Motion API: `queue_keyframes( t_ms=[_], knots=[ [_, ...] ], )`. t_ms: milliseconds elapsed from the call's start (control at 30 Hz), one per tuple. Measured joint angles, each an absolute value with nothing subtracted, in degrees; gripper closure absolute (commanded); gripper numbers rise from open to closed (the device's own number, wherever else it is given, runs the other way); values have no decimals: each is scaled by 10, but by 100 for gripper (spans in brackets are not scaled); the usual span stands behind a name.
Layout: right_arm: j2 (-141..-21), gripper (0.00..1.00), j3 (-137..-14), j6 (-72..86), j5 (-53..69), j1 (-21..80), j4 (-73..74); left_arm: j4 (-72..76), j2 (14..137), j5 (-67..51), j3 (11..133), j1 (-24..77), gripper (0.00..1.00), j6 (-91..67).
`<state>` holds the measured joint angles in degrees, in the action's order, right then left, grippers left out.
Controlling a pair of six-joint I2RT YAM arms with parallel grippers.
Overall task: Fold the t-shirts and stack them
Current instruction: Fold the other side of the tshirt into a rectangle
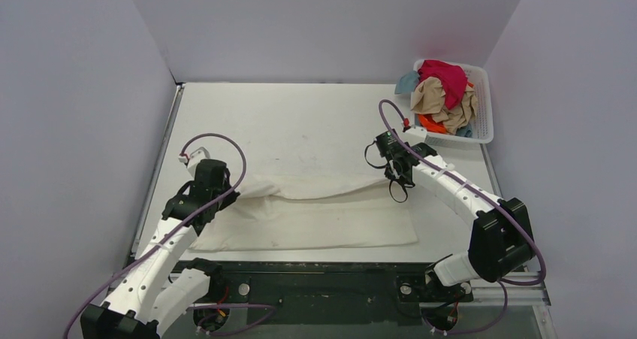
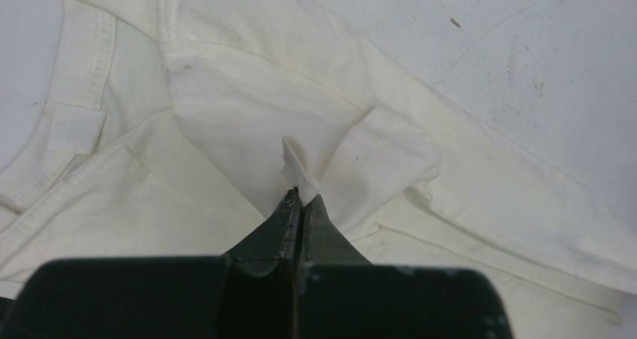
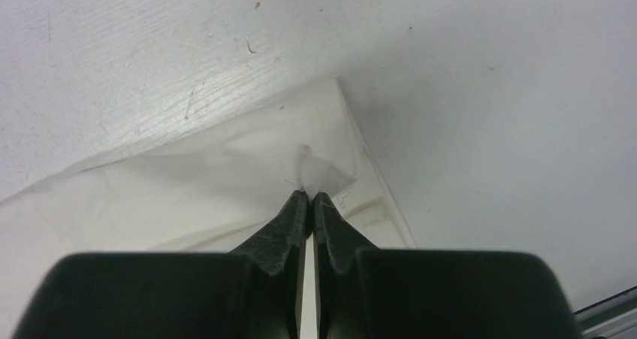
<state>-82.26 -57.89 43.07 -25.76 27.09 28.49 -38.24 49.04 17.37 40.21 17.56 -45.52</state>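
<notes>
White worktop (image 1: 300, 121) is carrying the cream-white t-shirt (image 1: 323, 222) near its front edge; left arm's fingers (image 2: 282, 222) are pinching a fold at one end, right arm's fingers (image 3: 289, 219) are pinching the opposite corner.

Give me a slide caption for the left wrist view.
Left gripper shut on a pinch of the cream-white t-shirt lying on the table.

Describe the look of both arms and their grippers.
The left arm and right arm have white link shells with black joint housings. A thin purple cable loops along each. The left gripper and right gripper are dark, matte and taper to narrow tips.
</notes>
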Motion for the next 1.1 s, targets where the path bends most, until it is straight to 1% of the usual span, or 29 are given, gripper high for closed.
queue_keyframes(
  t_ms=[133,200,233,267,300,333,367,400,433,467,500,567,667,800,867,1100],
  knots=[
    [-823,99,-576,430,-258,271,285,-394,485,173,383,176,100,-474],
    [-823,91,-574,430,-260,271,286,-404,485,171,368,176,94,-486],
    [-823,84,-572,430,-262,271,287,-415,485,169,360,176,85,-495],
    [-823,81,-570,430,-263,271,288,-433,485,168,355,176,81,-508],
    [-823,71,-567,431,-265,271,289,-448,485,168,353,178,69,-516],
    [-823,67,-564,430,-268,271,292,-466,484,166,353,181,62,-531],
    [-823,60,-560,432,-270,271,295,-483,484,163,353,186,47,-544],
    [-823,57,-554,433,-274,271,299,-500,482,159,353,192,39,-558],
    [-822,46,-547,435,-278,271,304,-520,481,156,354,203,26,-571],
    [-820,39,-540,436,-281,271,309,-544,478,152,357,217,22,-586],
    [-815,25,-528,440,-284,271,315,-566,476,151,364,231,19,-595],
    [-792,12,-504,450,-292,271,337,-620,464,150,393,263,17,-615],
    [-740,8,-480,460,-302,270,364,-658,442,161,449,277,15,-619],
    [-679,8,-477,463,-300,270,367,-606,449,152,486,277,13,-577],
    [-668,8,-477,458,-285,269,359,-552,490,138,486,278,12,-556],
    [-666,8,-466,431,-214,269,310,-353,713,118,488,268,10,-486]
  ],
)
